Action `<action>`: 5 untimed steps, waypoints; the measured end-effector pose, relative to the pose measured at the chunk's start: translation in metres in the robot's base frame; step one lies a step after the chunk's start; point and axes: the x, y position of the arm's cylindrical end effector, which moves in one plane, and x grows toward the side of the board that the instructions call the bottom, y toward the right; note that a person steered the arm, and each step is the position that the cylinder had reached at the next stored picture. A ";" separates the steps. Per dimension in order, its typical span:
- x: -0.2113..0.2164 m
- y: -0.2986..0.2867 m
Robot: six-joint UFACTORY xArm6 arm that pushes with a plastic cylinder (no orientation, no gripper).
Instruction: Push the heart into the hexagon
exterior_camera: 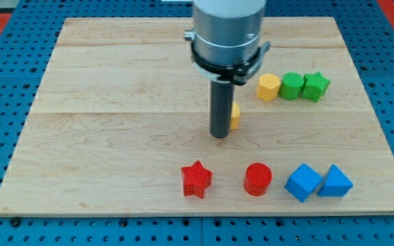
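My tip (pixel 220 136) rests on the wooden board (pixel 115 102) near its middle. A small yellow block (pixel 235 116) shows just at the rod's right side, touching or almost touching it. The rod hides most of it, so I cannot make out its shape. The yellow hexagon (pixel 268 87) lies up and to the right of that block, with a short gap between them. The hexagon is the left end of a row of three blocks.
A green round block (pixel 291 85) and a green star (pixel 316 86) sit in the row right of the hexagon. Along the view's bottom are a red star (pixel 196 179), a red cylinder (pixel 258 179) and two blue blocks (pixel 302 182) (pixel 335 182).
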 end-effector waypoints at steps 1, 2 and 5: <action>-0.009 0.028; -0.055 -0.004; -0.072 -0.073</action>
